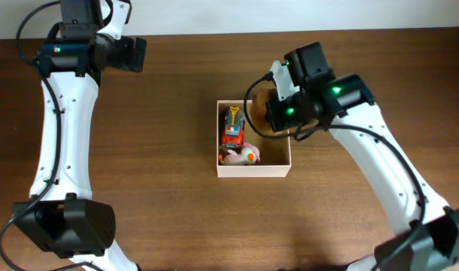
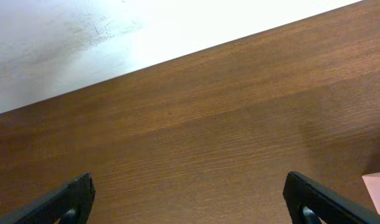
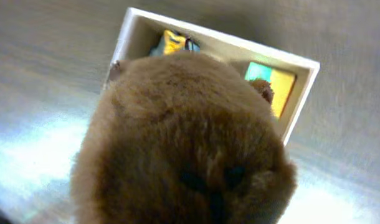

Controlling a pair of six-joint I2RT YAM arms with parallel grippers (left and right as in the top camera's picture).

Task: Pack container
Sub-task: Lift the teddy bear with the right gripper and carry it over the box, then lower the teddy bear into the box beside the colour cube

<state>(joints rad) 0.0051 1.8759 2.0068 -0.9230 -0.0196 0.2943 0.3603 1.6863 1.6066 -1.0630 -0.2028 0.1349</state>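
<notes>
The container [image 1: 253, 171], a shallow white-walled box, sits at mid-table. Inside it lie a red-and-yellow toy truck [image 1: 232, 128] and a pink-and-white toy [image 1: 241, 155]. My right gripper [image 1: 278, 114] hovers over the box's far right corner, shut on a brown plush toy [image 1: 260, 114]. In the right wrist view the plush [image 3: 184, 137] fills most of the picture and hides my fingers. Behind it I see the container's white rim [image 3: 302, 93] and a yellow toy [image 3: 172, 42]. My left gripper [image 1: 132, 54] is far off at the back left, open [image 2: 190, 198] over bare wood.
The brown wooden table [image 1: 154, 188] ends at a white wall along the back [image 2: 65, 37]. A pale corner [image 2: 378, 190] shows at the lower right of the left wrist view. A green-and-yellow item [image 3: 271, 81] lies in the container's right part.
</notes>
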